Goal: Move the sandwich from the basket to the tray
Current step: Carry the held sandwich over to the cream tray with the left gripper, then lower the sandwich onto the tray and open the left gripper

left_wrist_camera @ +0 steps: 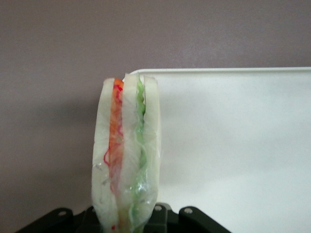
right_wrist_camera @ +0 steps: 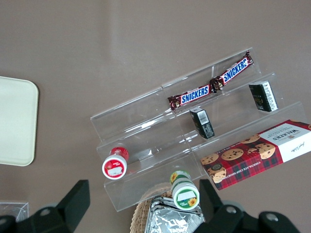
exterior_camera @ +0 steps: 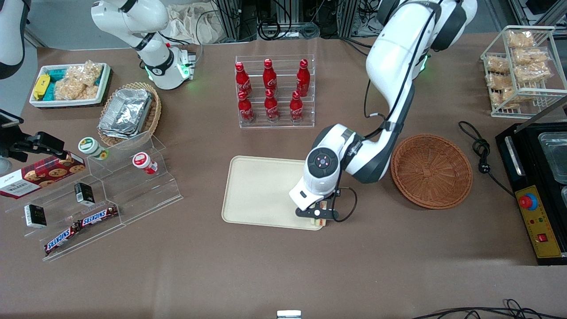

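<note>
The sandwich [left_wrist_camera: 126, 150], a clear-wrapped wedge of white bread with orange-red and green layers, stands on edge between the fingers of my left gripper [left_wrist_camera: 127, 219], which is shut on it. In the front view the gripper [exterior_camera: 318, 215] hangs low over the cream tray [exterior_camera: 261, 190], at the corner nearest the front camera on the basket's side. Only a sliver of the sandwich [exterior_camera: 318, 221] shows under the hand there. The wrist view puts the sandwich right at the tray's [left_wrist_camera: 233, 145] rounded corner, partly over the brown table. The reddish-brown wicker basket [exterior_camera: 432, 170] beside the tray holds nothing.
A clear rack of red bottles [exterior_camera: 271, 91] stands farther from the camera than the tray. A stepped acrylic shelf [exterior_camera: 106, 195] with Snickers bars lies toward the parked arm's end. A black cable [exterior_camera: 483, 153] and a black appliance [exterior_camera: 538, 195] lie past the basket.
</note>
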